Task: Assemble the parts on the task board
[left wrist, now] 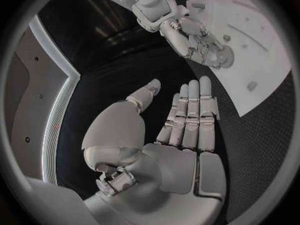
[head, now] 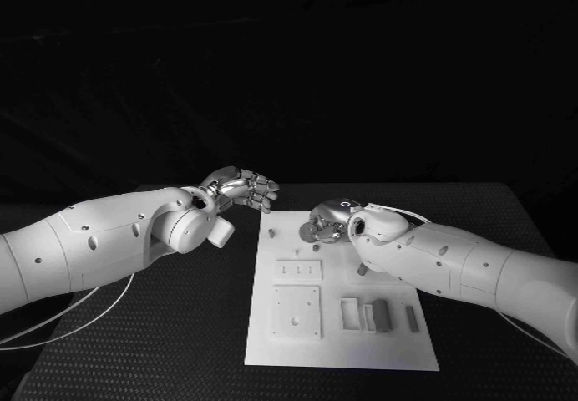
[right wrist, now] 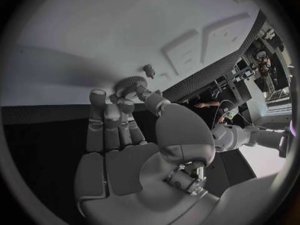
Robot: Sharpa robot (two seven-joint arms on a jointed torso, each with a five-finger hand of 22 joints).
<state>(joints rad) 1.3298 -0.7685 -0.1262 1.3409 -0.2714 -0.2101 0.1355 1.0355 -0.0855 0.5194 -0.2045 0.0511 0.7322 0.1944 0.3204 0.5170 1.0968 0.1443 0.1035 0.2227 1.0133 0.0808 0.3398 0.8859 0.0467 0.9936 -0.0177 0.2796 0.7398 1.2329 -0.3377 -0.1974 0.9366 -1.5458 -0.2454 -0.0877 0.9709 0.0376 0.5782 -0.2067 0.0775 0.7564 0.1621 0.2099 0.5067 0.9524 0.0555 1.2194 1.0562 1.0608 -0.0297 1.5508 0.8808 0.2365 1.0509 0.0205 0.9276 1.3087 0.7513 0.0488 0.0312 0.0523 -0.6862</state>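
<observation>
Right robot hand (right wrist: 128, 135) is pinching a small gear (right wrist: 129, 83) over the task board (head: 343, 334), presumably for seating; left robot hand (left wrist: 178, 135) is hovering spread.

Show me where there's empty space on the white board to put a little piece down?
The task board is bare along its near edge, below the square plate and the slotted parts. Its left margin beside the plates is free too. The far end is crowded: the right hand holds a gear there, near small pegs.
</observation>
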